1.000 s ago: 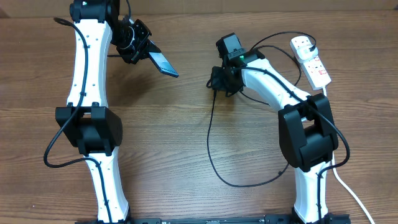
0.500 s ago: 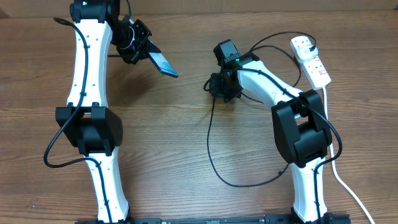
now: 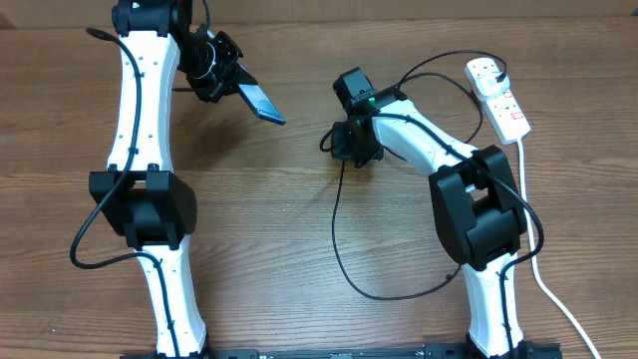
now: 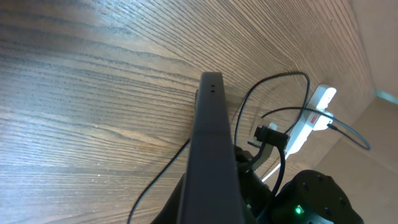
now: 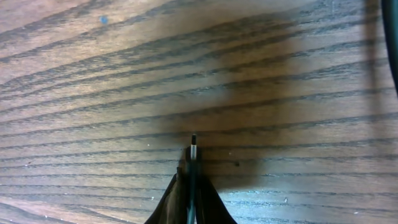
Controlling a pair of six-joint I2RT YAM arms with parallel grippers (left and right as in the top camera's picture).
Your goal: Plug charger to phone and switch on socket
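Note:
My left gripper is shut on the phone and holds it tilted above the table at the upper left; in the left wrist view the phone's dark edge fills the centre. My right gripper is shut on the charger's connector tip, which points at the wood. The charger's black cable loops down over the table and back up to its plug in the socket, a white strip at the far right; the socket also shows in the left wrist view.
The socket's thick white cord runs down the right edge past the right arm's base. The left arm's base stands at the left. A beige wall lies behind the table's far edge.
My right gripper has moved down a little and shut on the connector tip. The left gripper and phone have stayed still.

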